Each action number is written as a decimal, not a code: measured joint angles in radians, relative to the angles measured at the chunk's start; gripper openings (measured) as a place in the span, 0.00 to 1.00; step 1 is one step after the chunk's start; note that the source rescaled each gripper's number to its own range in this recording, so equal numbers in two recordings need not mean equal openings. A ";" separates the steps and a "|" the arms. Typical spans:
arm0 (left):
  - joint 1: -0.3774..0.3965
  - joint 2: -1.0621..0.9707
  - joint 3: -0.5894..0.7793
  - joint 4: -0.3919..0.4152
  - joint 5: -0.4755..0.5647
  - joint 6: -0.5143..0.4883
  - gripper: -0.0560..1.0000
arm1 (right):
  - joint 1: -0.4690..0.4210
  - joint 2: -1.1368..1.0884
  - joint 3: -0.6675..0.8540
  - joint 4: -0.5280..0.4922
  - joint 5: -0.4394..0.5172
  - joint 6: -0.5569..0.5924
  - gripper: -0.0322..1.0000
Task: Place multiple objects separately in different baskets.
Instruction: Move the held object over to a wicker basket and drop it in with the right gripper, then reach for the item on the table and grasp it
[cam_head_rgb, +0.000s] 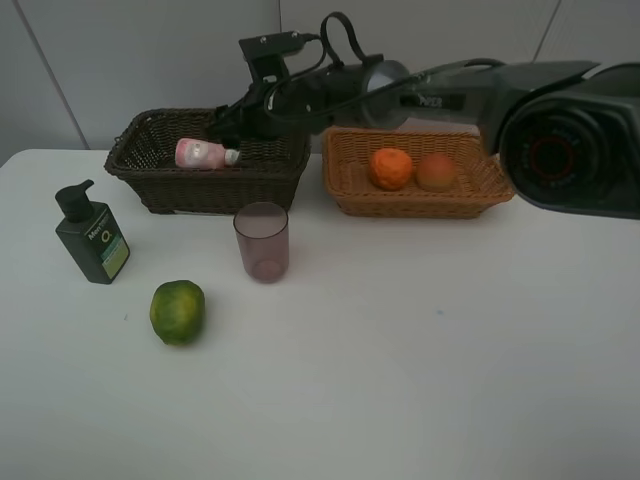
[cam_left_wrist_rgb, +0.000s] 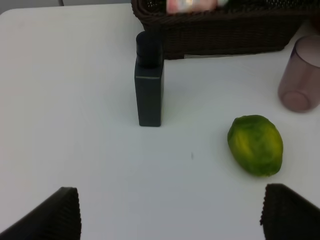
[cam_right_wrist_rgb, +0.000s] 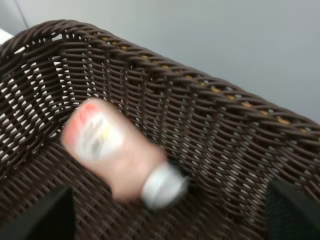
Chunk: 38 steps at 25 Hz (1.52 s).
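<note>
The pink tube with white cap lies in the dark brown basket; it shows blurred in the right wrist view. My right gripper reaches across over that basket, open and empty, fingertips apart just above the tube. The orange and the peach-like fruit lie in the tan basket. The green citrus, mauve cup and dark green pump bottle stand on the table. My left gripper is open, empty, near the citrus and bottle.
The white table carries everything, with a grey wall behind. The right arm's dark body hangs over the tan basket's back right. The cup stands just in front of the dark basket.
</note>
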 joint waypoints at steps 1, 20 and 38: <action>0.000 0.000 0.000 0.000 0.000 0.000 0.94 | 0.000 -0.013 0.000 0.000 0.019 0.000 0.63; 0.000 0.000 0.000 0.000 0.000 0.000 0.94 | -0.110 -0.286 0.025 0.062 0.834 0.000 0.96; 0.000 0.000 0.000 0.000 0.000 0.000 0.94 | -0.523 -1.004 0.825 0.050 0.731 0.097 0.96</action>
